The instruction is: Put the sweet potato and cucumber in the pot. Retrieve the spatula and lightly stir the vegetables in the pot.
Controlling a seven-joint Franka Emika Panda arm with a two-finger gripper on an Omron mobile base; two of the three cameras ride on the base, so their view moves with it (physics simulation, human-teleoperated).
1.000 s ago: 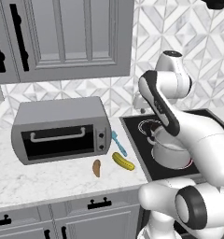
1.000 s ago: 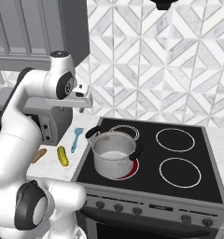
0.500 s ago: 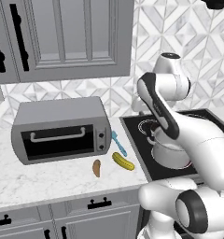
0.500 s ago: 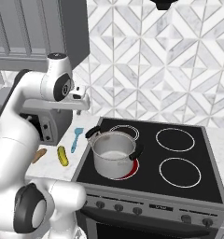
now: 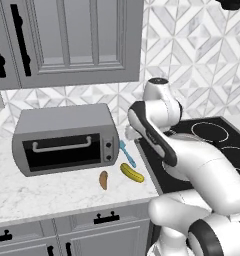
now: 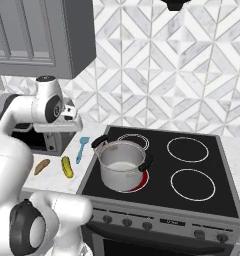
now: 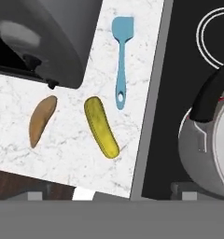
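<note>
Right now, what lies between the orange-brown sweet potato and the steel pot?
In the hand view, the yellow-green cucumber lies on the marble counter between the orange-brown sweet potato and the steel pot, then bare counter and black stovetop.

You have the small orange-brown sweet potato (image 7: 41, 120) and the yellow-green curved cucumber (image 7: 101, 127) side by side on the marble counter (image 7: 62, 149), before the grey toaster oven (image 5: 67, 137). The light-blue spatula (image 7: 121, 58) lies behind the cucumber. The steel pot (image 6: 123, 164) stands on the black stove (image 6: 192, 200), to their right.
</note>
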